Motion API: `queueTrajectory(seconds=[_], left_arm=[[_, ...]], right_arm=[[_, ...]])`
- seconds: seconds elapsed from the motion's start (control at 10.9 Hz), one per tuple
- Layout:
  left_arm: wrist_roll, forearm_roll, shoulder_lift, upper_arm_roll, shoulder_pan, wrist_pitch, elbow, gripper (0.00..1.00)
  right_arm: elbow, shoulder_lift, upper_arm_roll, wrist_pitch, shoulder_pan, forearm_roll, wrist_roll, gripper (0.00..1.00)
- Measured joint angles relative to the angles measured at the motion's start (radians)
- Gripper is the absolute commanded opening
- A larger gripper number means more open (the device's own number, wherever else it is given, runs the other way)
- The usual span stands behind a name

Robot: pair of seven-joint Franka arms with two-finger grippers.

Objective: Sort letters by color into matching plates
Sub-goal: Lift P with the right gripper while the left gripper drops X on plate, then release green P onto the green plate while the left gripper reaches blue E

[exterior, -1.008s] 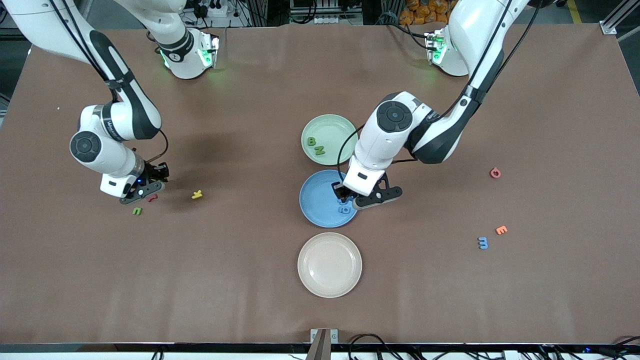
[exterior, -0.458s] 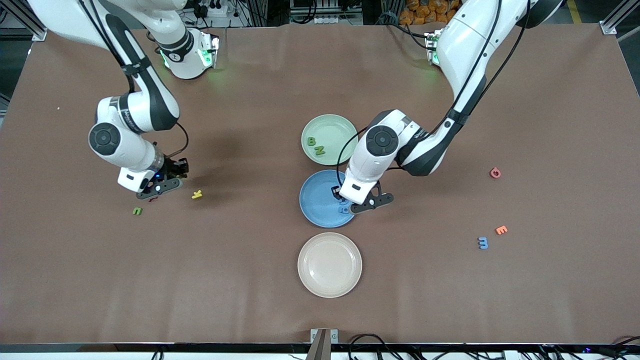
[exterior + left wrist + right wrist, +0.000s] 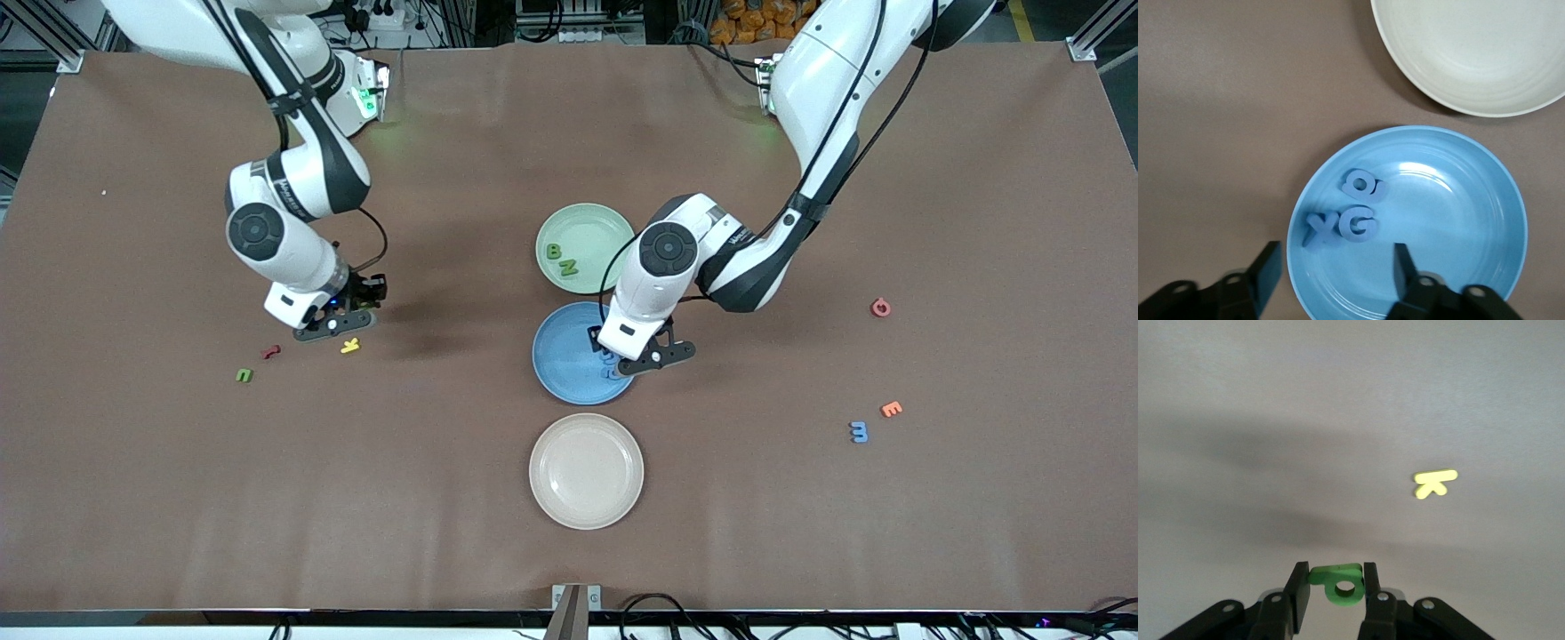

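Note:
My left gripper (image 3: 1337, 252) (image 3: 615, 354) hangs open over the blue plate (image 3: 1458, 220) (image 3: 560, 356), nothing between its fingers. Three blue letters lie in that plate: a Q (image 3: 1365, 187), an X (image 3: 1318, 230) and a G (image 3: 1357, 223). My right gripper (image 3: 1335, 577) (image 3: 345, 313) is shut on a green letter (image 3: 1341, 585), held over bare table beside a yellow K (image 3: 1435, 482) (image 3: 351, 346). The pale green plate (image 3: 596, 227) holds a green B (image 3: 553, 252) and N (image 3: 568, 266). The beige plate (image 3: 586, 470) (image 3: 1478, 53) has nothing in it.
A red letter (image 3: 270, 352) and a green letter (image 3: 244, 376) lie on the table toward the right arm's end. Toward the left arm's end lie a red G (image 3: 880, 308), an orange E (image 3: 891, 409) and a blue letter (image 3: 859, 432).
The left gripper has opened and its blue letter now lies in the blue plate. The right arm has carried the green letter from the red and green letters toward the plates.

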Motion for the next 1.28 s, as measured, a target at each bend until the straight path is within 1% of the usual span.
queueTrajectory(seconds=[0.27, 0.37, 0.55, 0.73, 0.92, 1.1, 1.28], left_arm=[[0.000, 0.012, 0.000, 0.007, -0.001, -0.004, 0.004, 1.00], [0.000, 0.028, -0.001, 0.024, 0.000, -0.005, 0.004, 1.00], [0.012, 0.060, -0.003, 0.093, 0.010, -0.006, 0.009, 1.00], [0.100, 0.069, -0.004, 0.136, 0.056, -0.007, 0.013, 1.00], [0.211, 0.069, -0.004, 0.142, 0.131, -0.009, 0.016, 1.00], [0.276, 0.069, -0.004, 0.142, 0.188, -0.015, 0.015, 1.00], [0.342, 0.071, -0.004, 0.143, 0.231, -0.021, 0.015, 1.00]], right_arm=[[0.018, 0.000, 0.001, 0.009, 0.096, 0.003, 0.163, 0.11], [0.027, -0.001, 0.001, 0.014, 0.135, 0.004, 0.228, 0.11], [0.047, -0.002, 0.003, 0.016, 0.204, 0.020, 0.334, 0.11], [0.064, -0.002, 0.003, 0.025, 0.271, 0.042, 0.423, 0.11], [0.070, -0.001, 0.003, 0.032, 0.342, 0.048, 0.536, 0.12], [0.074, 0.004, 0.003, 0.037, 0.404, 0.049, 0.639, 0.13], [0.116, 0.045, 0.003, 0.044, 0.464, 0.047, 0.760, 0.14]])
